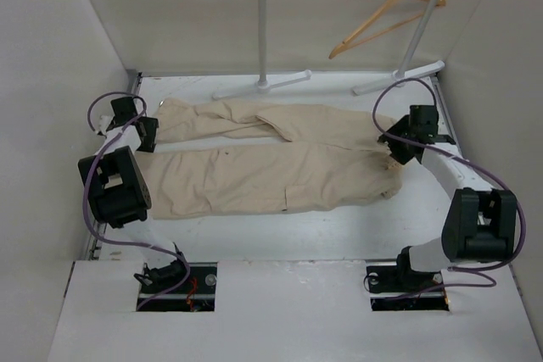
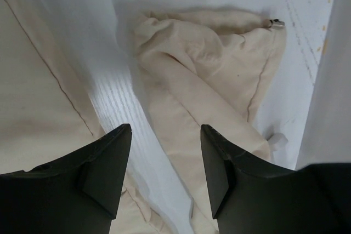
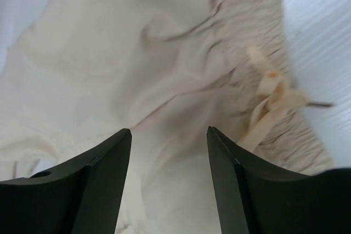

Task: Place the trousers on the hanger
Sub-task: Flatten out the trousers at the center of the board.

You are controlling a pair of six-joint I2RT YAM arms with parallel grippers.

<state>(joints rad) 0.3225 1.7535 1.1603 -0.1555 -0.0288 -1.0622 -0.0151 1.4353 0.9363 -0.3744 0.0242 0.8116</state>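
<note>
You had the trousers [image 1: 271, 163] spread flat on the surface [image 1: 339, 226], probably so that each end could be reached. The leg cuffs [image 2: 214, 53] lay under your left pincer [image 2: 164, 135], and the gathered waist [image 3: 247, 26] with its drawstring [image 3: 271, 89] lay under your right pincer [image 3: 169, 135]. Both pincers stood partly open with nothing between their jaws. Your left arm reached forward, wrist aimed down between the two cuffs. Your right arm reached forward, tilted down over the waist. The hanger [image 1: 386, 16] hung on the rack [image 1: 263, 23], well beyond both pincers.

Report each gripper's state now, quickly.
Left gripper: open, empty, over a leg end of the trousers.
Right gripper: open, empty, over the trousers' waist.
</note>
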